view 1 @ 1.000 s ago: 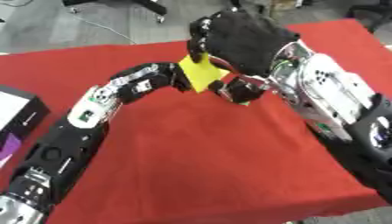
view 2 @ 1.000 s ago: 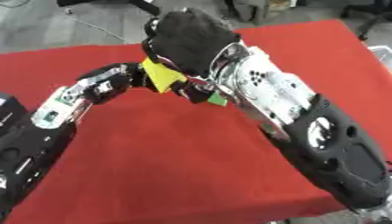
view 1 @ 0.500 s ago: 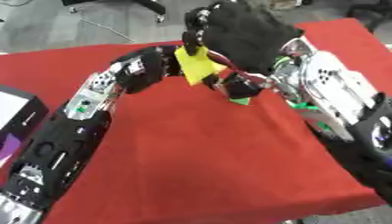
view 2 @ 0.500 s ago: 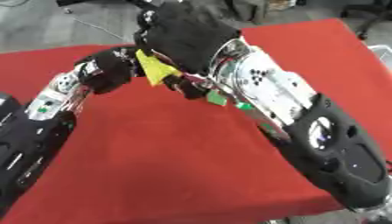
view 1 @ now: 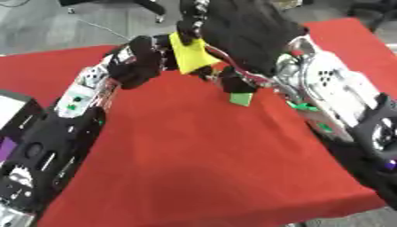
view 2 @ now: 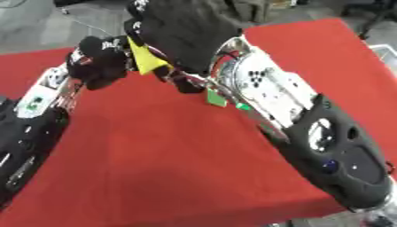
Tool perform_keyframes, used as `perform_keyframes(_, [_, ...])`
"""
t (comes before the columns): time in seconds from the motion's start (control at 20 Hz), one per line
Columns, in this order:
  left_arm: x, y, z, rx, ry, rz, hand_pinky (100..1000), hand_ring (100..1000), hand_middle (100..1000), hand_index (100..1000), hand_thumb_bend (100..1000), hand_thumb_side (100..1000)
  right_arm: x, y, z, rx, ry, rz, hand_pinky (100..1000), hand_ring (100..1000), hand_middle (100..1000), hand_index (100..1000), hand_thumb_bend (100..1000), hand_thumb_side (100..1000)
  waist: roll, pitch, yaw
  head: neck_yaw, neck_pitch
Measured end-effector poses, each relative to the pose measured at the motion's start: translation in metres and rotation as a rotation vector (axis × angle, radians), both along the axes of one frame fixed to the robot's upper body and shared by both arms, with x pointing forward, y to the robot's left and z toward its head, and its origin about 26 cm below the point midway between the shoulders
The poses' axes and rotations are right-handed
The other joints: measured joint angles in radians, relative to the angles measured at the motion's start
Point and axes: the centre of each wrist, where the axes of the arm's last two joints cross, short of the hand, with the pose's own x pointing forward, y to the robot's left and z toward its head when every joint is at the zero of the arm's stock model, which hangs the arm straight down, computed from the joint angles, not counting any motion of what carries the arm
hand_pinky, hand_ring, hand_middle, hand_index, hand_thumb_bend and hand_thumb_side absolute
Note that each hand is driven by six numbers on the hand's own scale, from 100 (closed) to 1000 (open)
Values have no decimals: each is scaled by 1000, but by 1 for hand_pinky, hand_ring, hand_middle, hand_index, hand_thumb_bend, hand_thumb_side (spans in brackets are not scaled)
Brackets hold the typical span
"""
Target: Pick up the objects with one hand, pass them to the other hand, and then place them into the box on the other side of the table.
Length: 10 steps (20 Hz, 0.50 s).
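A flat yellow object (view 1: 191, 55) is held up above the red table (view 1: 201, 159), between my two hands. My right hand (view 1: 240, 33), gloved in black, comes down from above with its fingers curled over the object's top and right side. My left hand (view 1: 139, 62) meets the object's left edge, its fingers curled against it. Most of the object's right half is in plain view. A small green piece (view 1: 242, 98) shows just below the right hand.
A box (view 1: 14, 111) with a white top and a purple patch stands at the table's left edge. My left forearm (view 1: 70, 115) runs along the left side, and my right arm (view 2: 310, 133) fills the right. Grey floor lies beyond the table.
Both hands have risen toward the far side with the yellow object. The left hand has closed in on the object's left edge.
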Motion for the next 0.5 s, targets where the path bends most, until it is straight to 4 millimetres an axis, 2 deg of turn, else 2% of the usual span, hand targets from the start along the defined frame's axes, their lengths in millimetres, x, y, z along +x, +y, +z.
perform_keyframes(0.25, [2,2,-3,23,-31,21,800,736,697,818,677,803,0,0,-2,1,5,1,100,720,477,544,340,100,0,0,0,0,0])
perform_keyframes(0.5, [7,6,-16,65,-72,78,799,735,696,819,668,801,3,0,-5,-7,13,-8,100,719,478,544,337,100,0,0,0,0,0])
